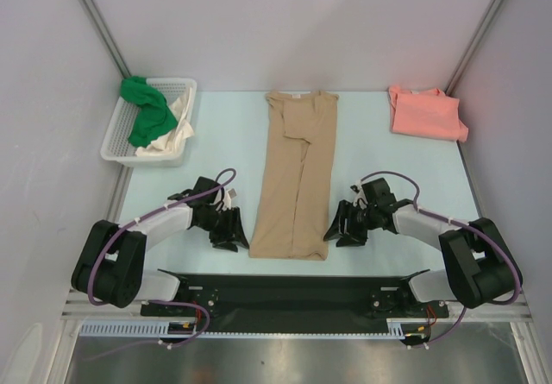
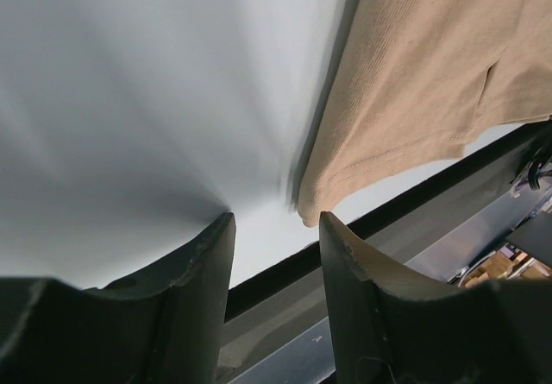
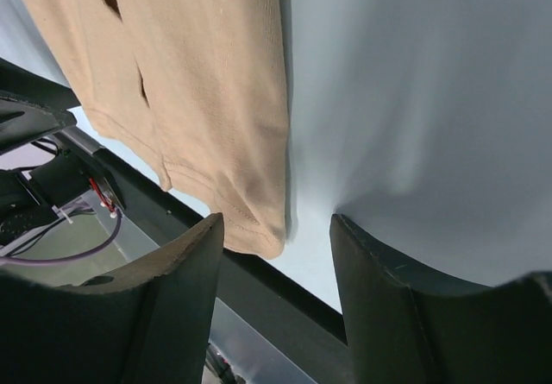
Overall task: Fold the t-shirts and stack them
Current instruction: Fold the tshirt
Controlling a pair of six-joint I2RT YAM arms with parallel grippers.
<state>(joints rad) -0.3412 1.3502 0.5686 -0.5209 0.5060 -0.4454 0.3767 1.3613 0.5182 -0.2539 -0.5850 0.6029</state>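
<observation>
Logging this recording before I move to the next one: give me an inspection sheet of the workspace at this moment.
Surface: pale blue table, flat, no spills seen.
Job's things: tan t-shirt flat mid-table, sides folded in; salmon t-shirt folded, far right; green t-shirt and cream t-shirt crumpled in the white basket, far left.
Clutter: nothing seen beyond the white basket.
Grippers: left gripper and right gripper, jaws open, empty, at the tan t-shirt's near hem corners.
Cables: purple cables looped along both arms, clear of cloth.
Surroundings: white walls, metal frame posts.

Left tool parted – tan t-shirt hem corner just beyond, on table
</observation>
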